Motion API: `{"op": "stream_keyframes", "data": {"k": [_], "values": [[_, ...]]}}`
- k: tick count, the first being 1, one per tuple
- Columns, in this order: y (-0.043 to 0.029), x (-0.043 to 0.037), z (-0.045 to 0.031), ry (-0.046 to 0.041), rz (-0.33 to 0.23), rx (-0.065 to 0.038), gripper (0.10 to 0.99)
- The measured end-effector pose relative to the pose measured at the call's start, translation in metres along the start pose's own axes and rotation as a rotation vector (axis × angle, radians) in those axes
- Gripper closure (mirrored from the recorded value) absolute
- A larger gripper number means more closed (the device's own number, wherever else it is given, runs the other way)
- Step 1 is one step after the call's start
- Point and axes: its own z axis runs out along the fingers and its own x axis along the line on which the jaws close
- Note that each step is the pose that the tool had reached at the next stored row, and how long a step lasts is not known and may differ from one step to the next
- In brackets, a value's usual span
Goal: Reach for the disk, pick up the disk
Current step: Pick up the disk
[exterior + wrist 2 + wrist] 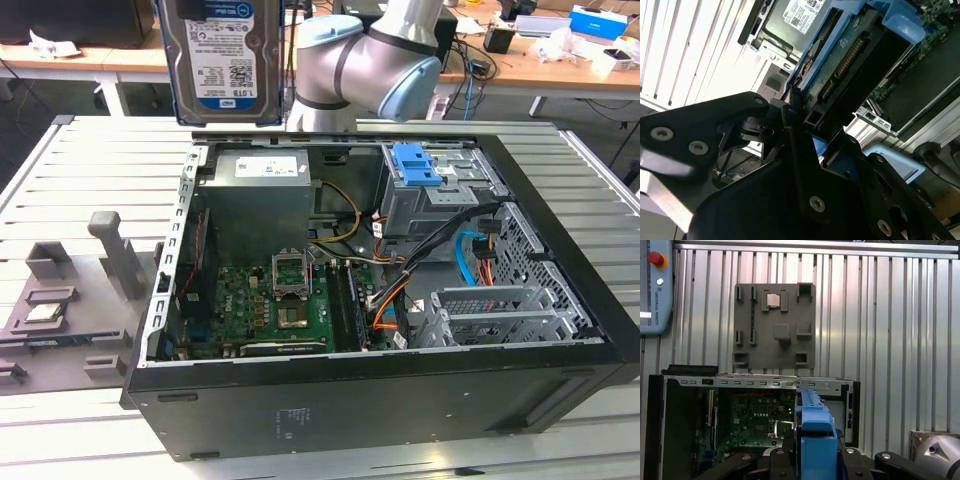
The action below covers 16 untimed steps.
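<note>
**Tool state.** The tool (816, 454) was clamped on the disk (225, 60). In the first wrist view a blue side rail of the disk stood between the black fingers (782, 455), one finger on each side, with no gap visible. In the second wrist view the fingers (792, 145) closed against the disk's near end, as far as that dark, close view allowed a judgement.

**Governing relation.** The disk lay directly ahead of the tool and inside its grip, neither beside it nor apart from it. Its long axis ran straight out from the tool, in line with the fingers. In the exterior view the disk hung upright below the tool with its labelled face towards the camera and its long axis vertical. The robot arm (370, 55) stood just beside it, on the exterior view's right.

**Position of the disk.** The disk was off the computer case (350, 410) and carried by the tool alone. Its far end hung over the case's rear wall, and it appeared not to touch. The open case lay beyond the disk's far end. The grey fixture plate (775, 325), bearing a small square chip (773, 300), lay farther out again on the slatted surface (100, 150).

**Other items.** The blue latch piece (415, 165) sat in the case's drive cage, well apart from the tool.

**Finding.** The reach and the pick-up both appeared accomplished.
</note>
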Motion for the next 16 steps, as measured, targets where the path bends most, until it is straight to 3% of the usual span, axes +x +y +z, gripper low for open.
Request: {"op": "stream_keyframes", "data": {"k": [2,12,16], "values": [[-0.0129,0.0000,-0.0006,-0.0001,0.000,-0.001,0.722],[-0.0427,0.0001,-0.0022,-0.0002,0.000,-0.003,0.722],[-0.0582,0.0002,-0.0030,-0.0002,0.000,-0.004,0.722]]}}
